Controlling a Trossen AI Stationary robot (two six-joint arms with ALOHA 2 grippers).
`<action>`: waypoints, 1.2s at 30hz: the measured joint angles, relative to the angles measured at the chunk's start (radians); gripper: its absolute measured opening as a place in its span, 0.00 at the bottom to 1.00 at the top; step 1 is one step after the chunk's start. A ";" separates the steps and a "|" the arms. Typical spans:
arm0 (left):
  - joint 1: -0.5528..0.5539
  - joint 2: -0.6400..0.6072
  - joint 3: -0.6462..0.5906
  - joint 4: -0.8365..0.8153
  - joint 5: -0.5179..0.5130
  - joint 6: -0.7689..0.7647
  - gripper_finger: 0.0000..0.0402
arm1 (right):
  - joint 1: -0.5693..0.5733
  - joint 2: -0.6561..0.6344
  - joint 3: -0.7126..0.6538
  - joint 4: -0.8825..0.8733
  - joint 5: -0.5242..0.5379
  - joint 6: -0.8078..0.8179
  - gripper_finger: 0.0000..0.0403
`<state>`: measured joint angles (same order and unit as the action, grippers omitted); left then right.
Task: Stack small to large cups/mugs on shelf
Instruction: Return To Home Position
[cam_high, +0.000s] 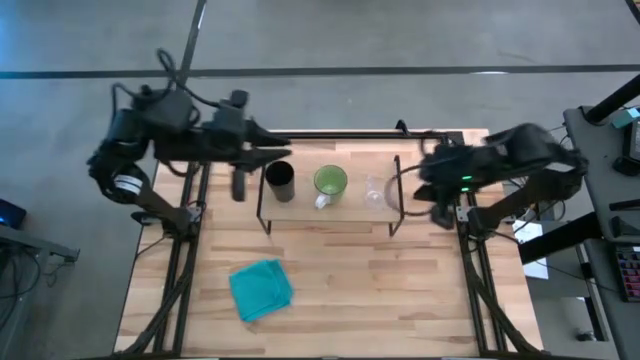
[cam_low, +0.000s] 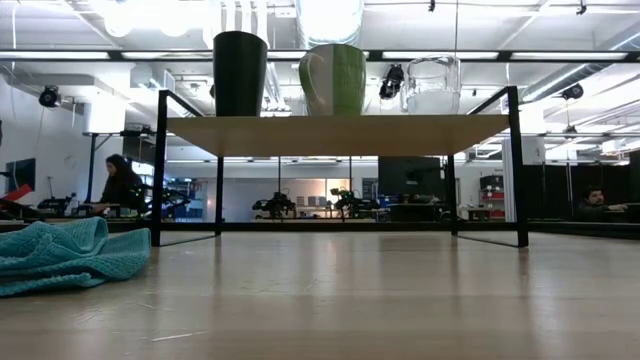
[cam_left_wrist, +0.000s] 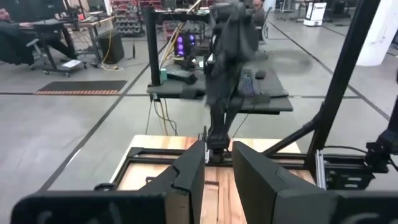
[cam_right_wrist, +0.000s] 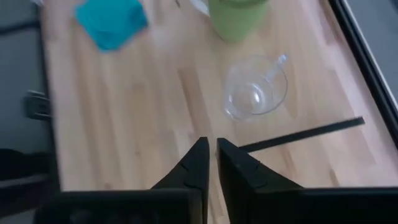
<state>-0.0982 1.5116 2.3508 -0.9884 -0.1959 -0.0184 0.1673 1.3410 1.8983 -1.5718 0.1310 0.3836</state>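
Three cups stand in a row on the shelf's wood board (cam_high: 350, 212) (cam_low: 340, 135). A black cup (cam_high: 280, 180) (cam_low: 240, 73) is at the left, a green mug (cam_high: 330, 182) (cam_low: 333, 78) (cam_right_wrist: 236, 18) with a white handle in the middle, and a clear glass cup (cam_high: 378, 192) (cam_low: 432, 85) (cam_right_wrist: 255, 93) at the right. My left gripper (cam_high: 285, 153) (cam_left_wrist: 217, 149) hovers just beyond the black cup's far side with a narrow gap between its fingers and touches nothing. My right gripper (cam_high: 422, 175) (cam_right_wrist: 212, 149), shut, hangs by the shelf's right end, short of the glass cup.
A teal folded cloth (cam_high: 261, 290) (cam_low: 60, 258) (cam_right_wrist: 112, 22) lies on the table's near left part. The shelf's thin black legs (cam_low: 518, 165) and frame bar (cam_right_wrist: 305, 134) stand around the board. Black table rails (cam_high: 185, 250) run along both sides. People sit at desks in the room behind.
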 joint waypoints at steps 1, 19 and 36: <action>0.000 -0.014 0.000 -0.010 0.000 0.000 0.17 | 0.012 -0.019 0.015 0.001 0.000 0.000 0.05; 0.000 -0.254 -0.001 -0.386 0.000 -0.051 0.17 | 0.035 -0.356 0.067 0.001 0.031 0.054 0.05; 0.000 -0.304 -0.002 -0.401 0.001 -0.181 0.17 | 0.035 -0.642 -0.225 0.184 0.067 -0.023 0.04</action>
<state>-0.0982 1.2079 2.3489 -1.3896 -0.1952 -0.1999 0.2028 0.6988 1.6738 -1.3883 0.1980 0.3610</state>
